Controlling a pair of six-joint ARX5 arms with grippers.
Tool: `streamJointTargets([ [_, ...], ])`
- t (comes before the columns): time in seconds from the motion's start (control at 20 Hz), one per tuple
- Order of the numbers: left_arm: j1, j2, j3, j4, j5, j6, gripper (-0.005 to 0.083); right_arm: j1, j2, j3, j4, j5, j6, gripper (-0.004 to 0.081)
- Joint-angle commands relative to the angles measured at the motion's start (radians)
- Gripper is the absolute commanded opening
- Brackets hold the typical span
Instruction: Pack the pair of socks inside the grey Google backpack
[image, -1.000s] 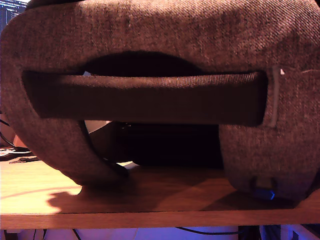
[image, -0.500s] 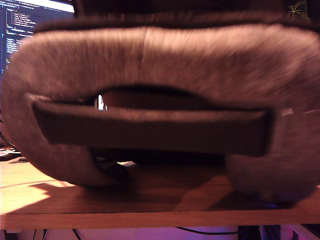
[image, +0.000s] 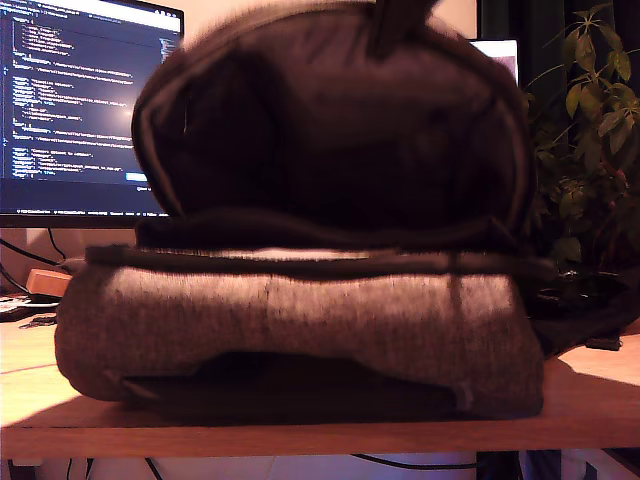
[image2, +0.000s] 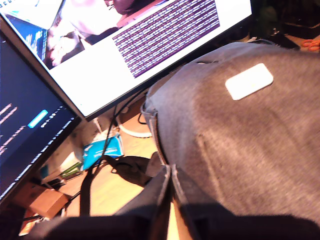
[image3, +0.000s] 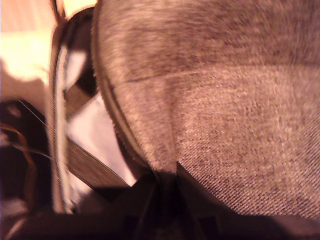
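**Backpack flap raised over the desk**

The grey Google backpack (image: 300, 330) is lying on the wooden desk (image: 300, 438), its dark-lined flap standing up in front of a code-filled monitor (image: 70, 100). My first gripper (image2: 167, 172) is pinching the backpack's grey fabric near the white patch (image2: 249, 81). My second gripper (image3: 167, 175) is likewise clamping a fold of the herringbone fabric. The socks are out of sight.
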Motion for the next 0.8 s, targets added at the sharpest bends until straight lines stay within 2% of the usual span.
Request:
streamJointTargets([
  [0.0,0.001,0.004,0.002,0.008,0.014,-0.003,-0.0024,-0.013,0.005,-0.053,0.024,-0.032,0.051,-0.0013],
  [0.2,0.001,0.004,0.002,0.007,0.035,-0.003,-0.0024,-0.019,0.02,-0.182,0.087,-0.062,0.084,-0.0003],
  [0.25,0.001,0.004,0.003,0.008,0.035,-0.003,-0.0024,-0.019,0.021,-0.188,0.082,-0.093,0.105,0.0055],
  [0.4,0.001,0.005,0.002,0.008,0.037,-0.003,-0.0024,-0.01,0.006,-0.184,0.106,-0.113,0.186,0.045],
  [0.45,0.001,0.006,0.003,0.008,0.037,-0.003,-0.0024,-0.006,-0.003,-0.184,0.103,-0.113,0.195,0.0516],
  [0.75,0.001,0.023,0.003,0.008,0.039,-0.003,-0.0024,0.007,-0.08,-0.183,0.006,-0.146,0.285,0.053],
])
